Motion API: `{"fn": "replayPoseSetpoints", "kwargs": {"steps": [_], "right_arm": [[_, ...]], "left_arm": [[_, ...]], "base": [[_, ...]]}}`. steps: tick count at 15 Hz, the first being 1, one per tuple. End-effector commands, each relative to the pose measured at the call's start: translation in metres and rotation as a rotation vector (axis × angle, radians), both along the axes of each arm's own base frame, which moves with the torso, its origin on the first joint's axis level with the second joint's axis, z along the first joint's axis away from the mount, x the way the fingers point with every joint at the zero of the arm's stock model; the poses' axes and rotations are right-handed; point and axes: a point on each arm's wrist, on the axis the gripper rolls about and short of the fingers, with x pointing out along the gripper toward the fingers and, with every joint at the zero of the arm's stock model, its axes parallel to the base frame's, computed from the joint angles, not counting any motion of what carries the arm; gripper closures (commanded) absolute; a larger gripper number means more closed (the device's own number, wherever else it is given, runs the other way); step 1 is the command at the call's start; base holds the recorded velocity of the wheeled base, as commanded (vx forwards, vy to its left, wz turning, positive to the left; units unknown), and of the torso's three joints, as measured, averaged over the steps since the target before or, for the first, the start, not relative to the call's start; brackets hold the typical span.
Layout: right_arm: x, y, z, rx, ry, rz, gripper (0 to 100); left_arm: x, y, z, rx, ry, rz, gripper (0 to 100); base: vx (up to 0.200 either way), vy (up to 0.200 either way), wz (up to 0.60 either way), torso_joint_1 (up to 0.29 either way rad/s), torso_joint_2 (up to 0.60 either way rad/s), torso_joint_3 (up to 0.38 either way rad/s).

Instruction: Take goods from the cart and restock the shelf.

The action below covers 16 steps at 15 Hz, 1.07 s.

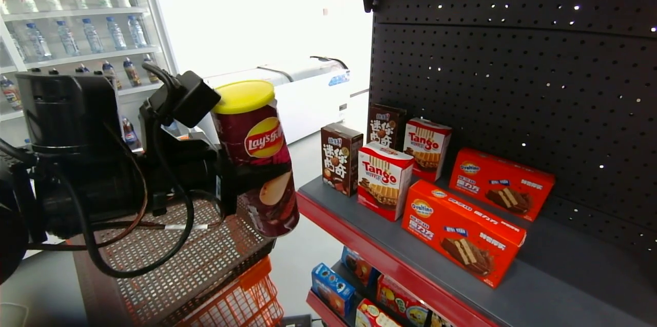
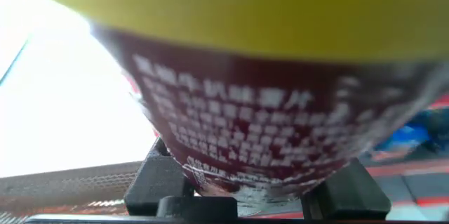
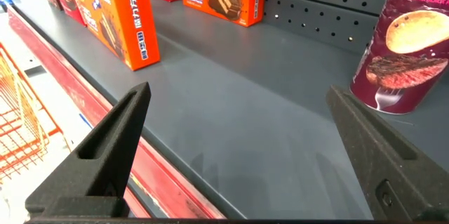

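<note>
Shelf [image 1: 539,286]: a flat dark-grey board with a red front lip and a black perforated back panel [image 1: 513,60], its near stretch bare beside rectangular cardboard boxes [image 1: 462,232]. An orange wire cart [image 1: 241,301] sits lower, off the shelf's left end. The left gripper [image 2: 256,190] clamps a maroon cylindrical chip can [image 1: 256,157] with a yellow lid, upright above the cart. The right gripper [image 3: 238,94] hangs spread wide over bare board, near a second can [image 3: 410,41].
</note>
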Motion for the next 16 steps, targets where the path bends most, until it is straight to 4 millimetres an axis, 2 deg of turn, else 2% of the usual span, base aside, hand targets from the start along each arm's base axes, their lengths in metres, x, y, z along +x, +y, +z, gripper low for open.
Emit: {"fn": "replayPoseSetpoints", "kwargs": {"steps": [1, 4, 12, 16], "right_arm": [[0.000, 0.000, 0.000, -0.002, 0.001, 0.006, 0], [0.000, 0.000, 0.000, -0.003, 0.001, 0.013, 0], [0.000, 0.000, 0.000, -0.003, 0.001, 0.013, 0], [0.000, 0.000, 0.000, -0.003, 0.001, 0.013, 0]], "left_arm": [[-0.030, -0.007, 0.005, -0.005, -0.022, -0.070, 100], [-0.042, -0.010, 0.005, 0.020, 0.005, -0.067, 100], [-0.057, -0.022, 0.000, 0.016, 0.033, -0.158, 100], [-0.063, -0.026, -0.009, 0.027, 0.060, -0.200, 100]], "base": [[0.000, 0.000, 0.00, 0.000, 0.00, 0.000], [0.000, 0.000, 0.00, 0.000, 0.00, 0.000], [0.000, 0.000, 0.00, 0.000, 0.00, 0.000], [0.000, 0.000, 0.00, 0.000, 0.00, 0.000]]}}
